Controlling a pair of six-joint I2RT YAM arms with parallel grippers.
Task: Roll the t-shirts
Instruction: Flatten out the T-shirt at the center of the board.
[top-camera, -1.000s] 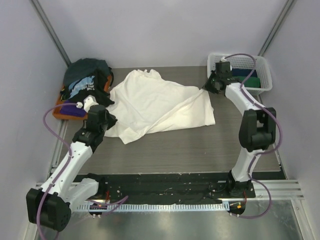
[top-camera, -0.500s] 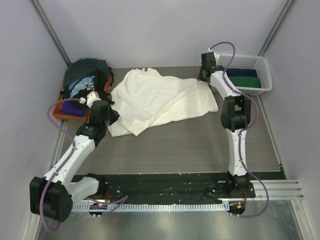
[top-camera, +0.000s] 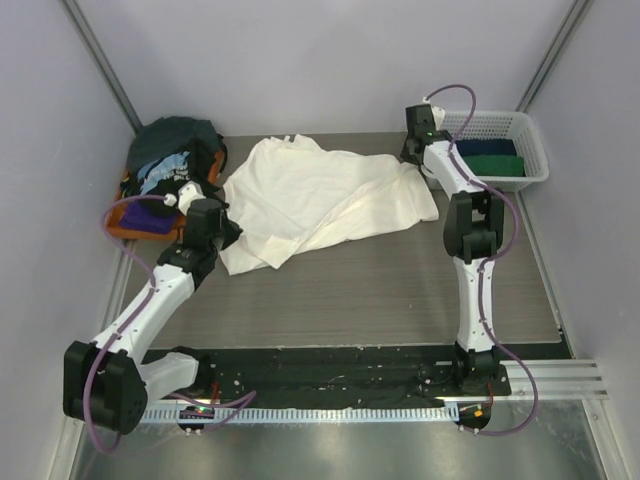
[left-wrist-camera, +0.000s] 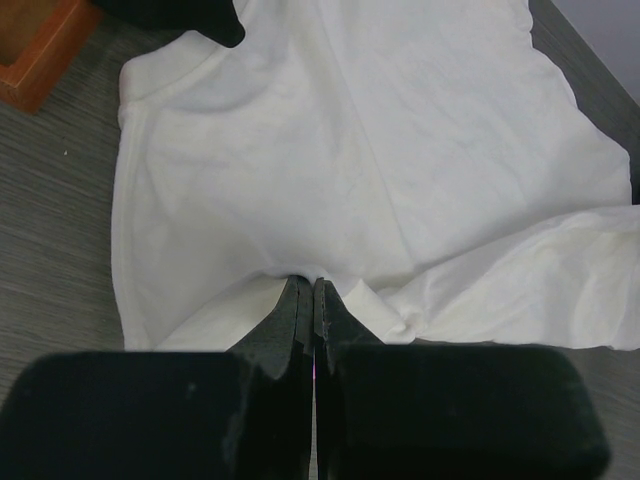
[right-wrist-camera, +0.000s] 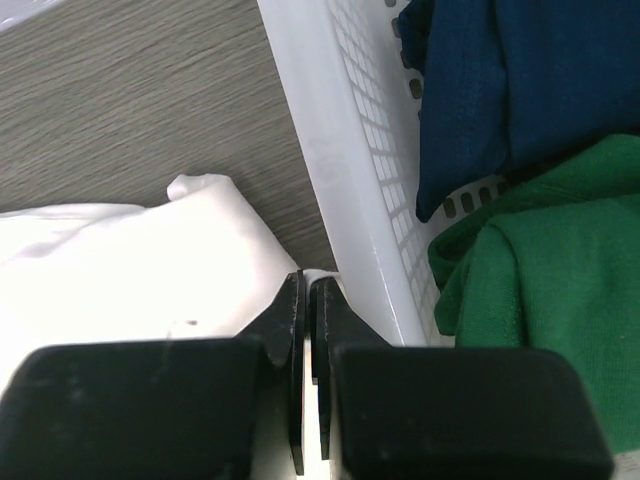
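Observation:
A cream-white t-shirt (top-camera: 320, 195) lies spread and creased across the back of the table; it fills the left wrist view (left-wrist-camera: 370, 150) and shows in the right wrist view (right-wrist-camera: 120, 270). My left gripper (top-camera: 224, 232) is shut on its near left edge (left-wrist-camera: 308, 282). My right gripper (top-camera: 415, 150) is shut on its far right corner (right-wrist-camera: 312, 280), right beside the basket wall. More t-shirts, black, teal and purple, are piled at the back left (top-camera: 170, 160).
A white lattice basket (top-camera: 525, 130) stands at the back right, holding a blue (right-wrist-camera: 490, 90) and a green cloth (right-wrist-camera: 560, 270). An orange tray (top-camera: 125, 222) lies under the shirt pile. Grey walls close in left, right and behind.
My right gripper has moved back and down, still at the shirt's far right corner. My left gripper has edged back. The shirt lies much as before.

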